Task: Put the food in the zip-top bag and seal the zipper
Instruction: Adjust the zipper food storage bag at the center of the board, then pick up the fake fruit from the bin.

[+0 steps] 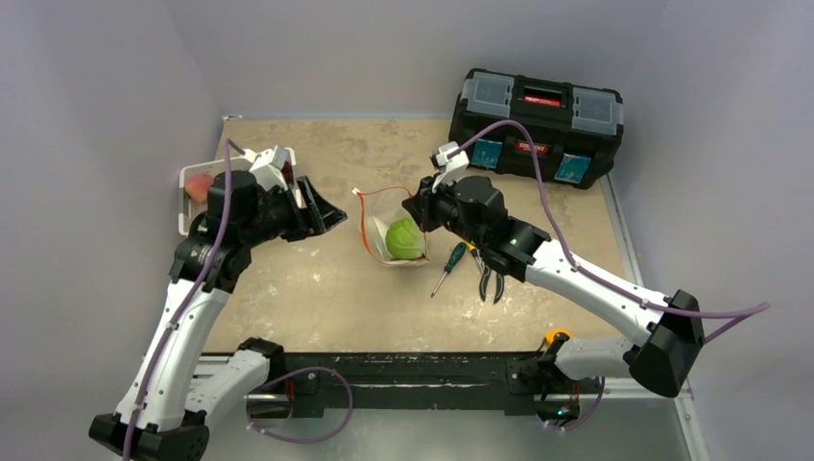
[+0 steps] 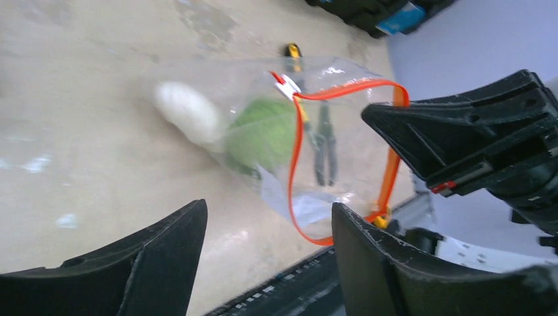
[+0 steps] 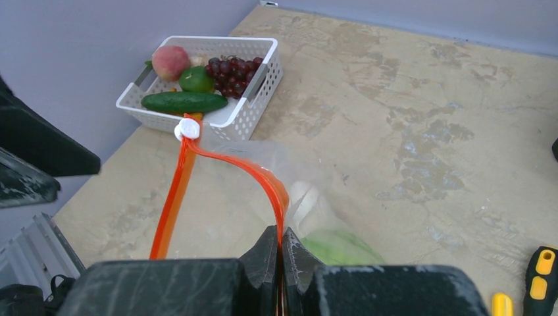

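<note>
- Left pincer [image 2: 270, 209] stood open, empty, facing the bag mouth.
- Right pincer [image 3: 281, 242] clamped shut on zipper [image 3: 231, 166].
- Zip-top bag [image 1: 377, 219] lay mid worktop [image 1: 307, 298], cabbage [image 1: 405, 238] inside.
- Cucumber [image 3: 184, 102], peach [image 3: 170, 62], grapes [image 3: 229, 74] sat in white basket [image 3: 262, 74].

The zip-top bag [image 3: 253, 155] was clear, its zipper [image 3: 172, 204] orange-red with a white slider [image 3: 188, 129]. The cabbage [image 1: 405, 239] showed leafy green. At the upper left of the right wrist view sat a white slotted basket [image 3: 256, 89], a pink-red peach [image 3: 170, 62], dark red grapes [image 3: 230, 71], a green round fruit [image 3: 195, 79] and a dark green cucumber [image 3: 183, 102]. The table [image 1: 317, 298] was tan, mottled with grey patches. The toolbox [image 1: 542, 123], upper right in the top view, was black with red and blue labels. The left gripper [image 2: 268, 209] and right gripper [image 3: 281, 240] were black, and the cables [image 1: 511, 123] purple.
</note>
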{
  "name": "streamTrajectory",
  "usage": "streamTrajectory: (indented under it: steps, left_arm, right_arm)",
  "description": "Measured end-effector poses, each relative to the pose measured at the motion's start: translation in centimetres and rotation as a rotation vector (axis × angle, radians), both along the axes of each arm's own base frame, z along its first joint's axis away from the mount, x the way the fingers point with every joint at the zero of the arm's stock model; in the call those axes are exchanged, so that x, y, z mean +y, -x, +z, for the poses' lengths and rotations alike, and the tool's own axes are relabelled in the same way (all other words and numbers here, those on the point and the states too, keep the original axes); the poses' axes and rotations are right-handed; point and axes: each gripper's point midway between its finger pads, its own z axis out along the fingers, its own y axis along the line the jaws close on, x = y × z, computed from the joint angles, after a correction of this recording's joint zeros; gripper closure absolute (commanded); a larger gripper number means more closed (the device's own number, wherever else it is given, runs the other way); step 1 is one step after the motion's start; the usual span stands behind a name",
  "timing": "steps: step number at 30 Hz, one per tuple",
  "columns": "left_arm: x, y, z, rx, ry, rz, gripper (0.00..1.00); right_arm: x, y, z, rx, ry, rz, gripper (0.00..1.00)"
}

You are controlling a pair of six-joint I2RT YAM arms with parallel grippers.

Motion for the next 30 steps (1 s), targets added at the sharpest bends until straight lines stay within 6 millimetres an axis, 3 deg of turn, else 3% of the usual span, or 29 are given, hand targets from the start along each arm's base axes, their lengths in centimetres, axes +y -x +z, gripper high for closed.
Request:
streamTrajectory:
  steps: [5,8,10,14,19,25,30]
  left_arm:
    - [4.3,-0.1,1.2,-0.136,-0.155,0.174,0.20]
    - [6.6,-0.2,1.0,-0.174,-0.203,0.292,0.10]
    - [8.1,-0.6,0.2,-0.167,-0.218,0.381,0.01]
    - [10.3,-2.3,-2.1,-0.082,-0.247,0.524,0.00]
    - [13.3,-5.9,-4.3,0.026,-0.231,0.703,0.00]
    - [18.1,-10.8,-7.6,0.231,-0.054,1.000,0.00]
    - [20.1,-17.2,-9.4,0.330,0.151,1.121,0.03]
  right_arm:
    - [0.0,0.2,-1.0,0.012,0.010,0.008,1.00]
    - [0.2,0.3,-1.2,0.013,0.007,0.018,1.00]
    - [0.4,0.4,-1.2,0.011,0.000,0.031,1.00]
    - [0.6,0.5,-1.1,0.002,-0.013,0.041,1.00]
    - [1.0,0.7,-1.3,0.001,-0.023,0.066,1.00]
    - [1.4,1.0,-1.4,-0.004,-0.036,0.090,1.00]
    - [1.4,0.8,-1.6,-0.006,-0.036,0.089,1.00]
